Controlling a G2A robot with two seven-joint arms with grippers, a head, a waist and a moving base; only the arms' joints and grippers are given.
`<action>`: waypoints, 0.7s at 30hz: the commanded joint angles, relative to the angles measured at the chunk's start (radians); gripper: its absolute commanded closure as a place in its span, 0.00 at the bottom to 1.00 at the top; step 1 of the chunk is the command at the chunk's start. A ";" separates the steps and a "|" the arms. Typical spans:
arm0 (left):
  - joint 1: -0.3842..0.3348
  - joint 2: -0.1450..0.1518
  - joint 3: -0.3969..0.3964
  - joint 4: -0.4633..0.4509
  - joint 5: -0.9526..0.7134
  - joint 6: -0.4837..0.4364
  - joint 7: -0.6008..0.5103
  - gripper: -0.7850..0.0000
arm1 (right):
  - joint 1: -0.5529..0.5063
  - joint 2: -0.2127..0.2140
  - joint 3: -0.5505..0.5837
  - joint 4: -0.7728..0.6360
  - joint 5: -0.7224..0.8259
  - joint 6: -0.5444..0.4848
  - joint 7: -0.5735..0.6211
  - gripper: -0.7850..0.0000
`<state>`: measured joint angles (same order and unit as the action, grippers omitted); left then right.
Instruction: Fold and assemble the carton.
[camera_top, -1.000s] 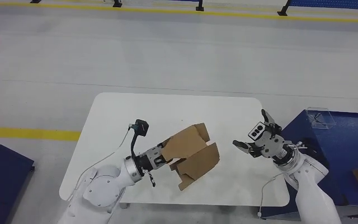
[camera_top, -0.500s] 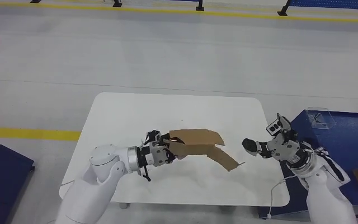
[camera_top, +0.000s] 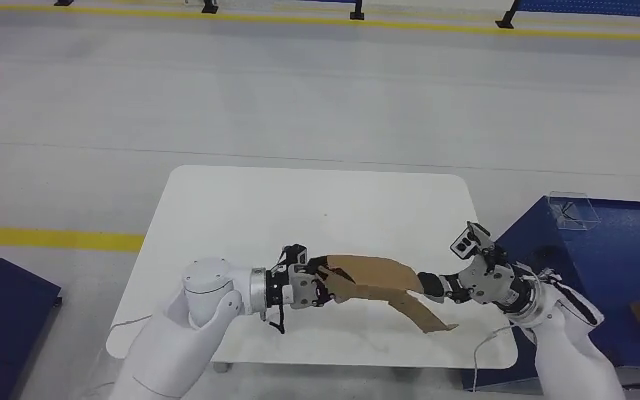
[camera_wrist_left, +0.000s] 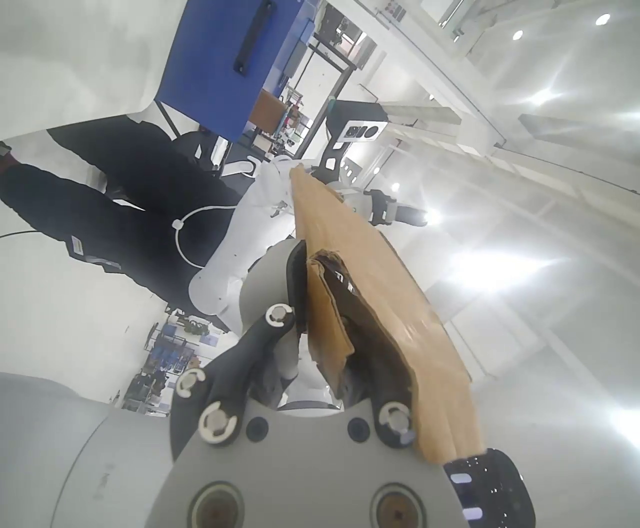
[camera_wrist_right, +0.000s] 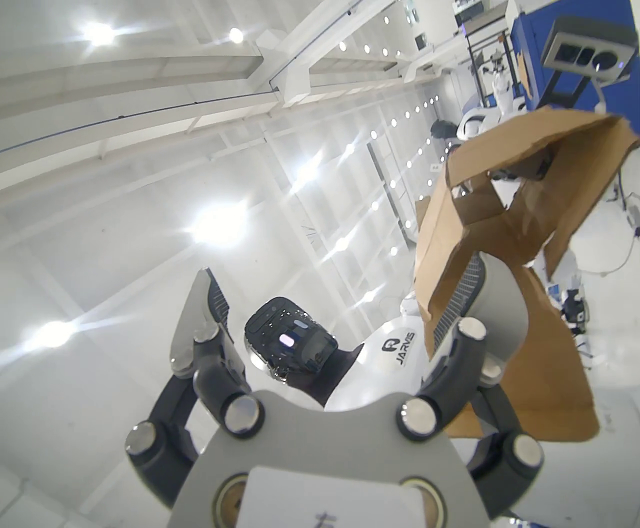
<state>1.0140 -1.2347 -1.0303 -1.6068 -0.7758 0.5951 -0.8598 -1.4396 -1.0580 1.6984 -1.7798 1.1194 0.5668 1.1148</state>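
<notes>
Presently, left gripper (camera_top: 312, 286) clamped on one end of the cardboard carton (camera_top: 372, 273), held over the white table (camera_top: 300, 200) — right gripper (camera_top: 432, 285) jaws apart, one finger against the far end.

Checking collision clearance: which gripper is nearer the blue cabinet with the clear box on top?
Right. The right gripper sits open at the end of the carton facing the blue cabinet; the left gripper grips the carton's opposite end, farther off.

A printed logo — dark lettering — stands on the white arm (camera_wrist_right: 380, 347).
</notes>
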 joint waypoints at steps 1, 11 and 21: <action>0.002 0.000 0.005 0.000 -0.002 -0.001 0.000 1.00 | -0.004 0.002 -0.013 -0.012 -0.004 0.024 -0.006 0.00; 0.006 0.005 0.022 0.000 0.004 0.003 -0.008 1.00 | 0.022 0.001 -0.078 -0.033 0.003 0.045 -0.127 0.00; 0.003 0.010 0.013 0.013 -0.015 -0.006 -0.018 1.00 | 0.047 0.005 -0.105 -0.015 -0.025 0.018 -0.173 0.00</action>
<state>1.0165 -1.2251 -1.0182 -1.5939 -0.7897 0.5889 -0.8767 -1.3954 -1.0532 1.5924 -1.7984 1.0865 0.5891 0.9455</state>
